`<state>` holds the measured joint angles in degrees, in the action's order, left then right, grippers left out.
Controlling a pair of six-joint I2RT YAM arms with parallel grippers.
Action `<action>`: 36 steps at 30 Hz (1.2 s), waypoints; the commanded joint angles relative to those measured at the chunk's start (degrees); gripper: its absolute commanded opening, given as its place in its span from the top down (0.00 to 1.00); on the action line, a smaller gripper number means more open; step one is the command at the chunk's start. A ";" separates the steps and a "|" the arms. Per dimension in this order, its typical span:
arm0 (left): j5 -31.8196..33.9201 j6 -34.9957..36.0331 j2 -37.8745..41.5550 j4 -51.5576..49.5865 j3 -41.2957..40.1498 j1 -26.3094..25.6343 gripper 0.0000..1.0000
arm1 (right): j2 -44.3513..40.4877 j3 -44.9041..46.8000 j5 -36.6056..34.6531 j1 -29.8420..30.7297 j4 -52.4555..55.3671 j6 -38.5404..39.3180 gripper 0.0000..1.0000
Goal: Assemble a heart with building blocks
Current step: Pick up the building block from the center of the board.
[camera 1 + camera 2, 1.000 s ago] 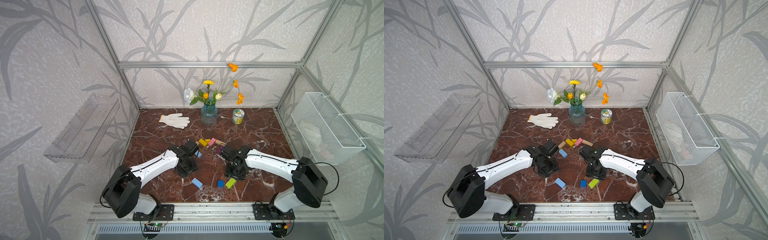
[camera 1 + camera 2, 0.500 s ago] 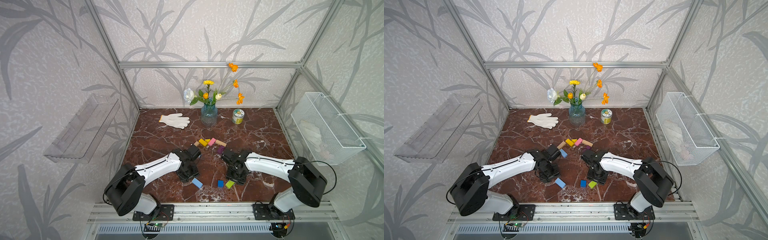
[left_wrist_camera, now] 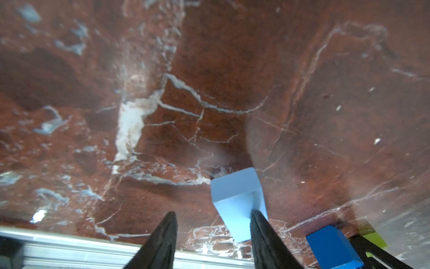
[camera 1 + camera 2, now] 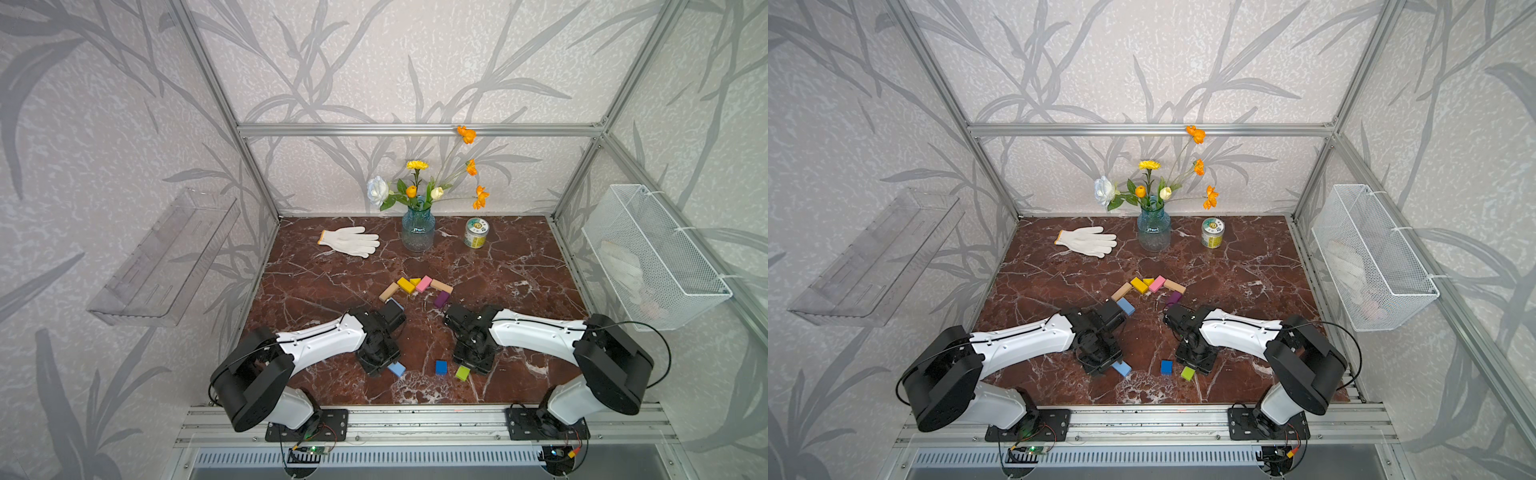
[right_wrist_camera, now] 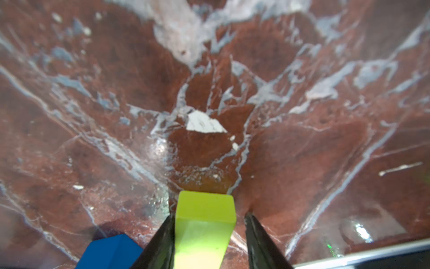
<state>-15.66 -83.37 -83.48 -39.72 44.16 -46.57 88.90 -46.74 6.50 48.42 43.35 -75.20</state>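
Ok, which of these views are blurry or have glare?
Left wrist view: marble tabletop smeared at the edges, light blue block fairly crisp. Right wrist view: lime block softens near the lens, glare patches on the marble. Both top views: sharp, evenly lit.

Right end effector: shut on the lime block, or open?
Open. Right end effector straddles the lime block; gap beside one finger.

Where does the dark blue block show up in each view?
In a top view: dark blue block between the nearer light blue block and the lime block.
In a top view: the same spot.
Left wrist: past the light blue block, beside the lime block.
Right wrist: beside the lime block.
Shared landmark: the lime block.
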 commanded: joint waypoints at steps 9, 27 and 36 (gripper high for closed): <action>3.27 -4.87 -4.19 1.10 3.30 -1.73 0.49 | 0.92 -0.45 -0.88 -0.42 -0.38 0.05 0.53; 3.75 -5.19 -9.09 0.40 5.13 -1.30 0.70 | 3.87 -3.26 -1.18 -1.93 0.59 0.29 0.81; 5.20 -2.88 -11.91 0.40 10.00 0.49 0.71 | 6.71 -10.93 -2.92 -6.50 3.21 4.42 0.81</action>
<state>-13.21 -87.59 -93.89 -39.33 52.27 -46.92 94.50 -54.61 5.54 42.54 44.47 -72.53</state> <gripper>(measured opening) 0.301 0.326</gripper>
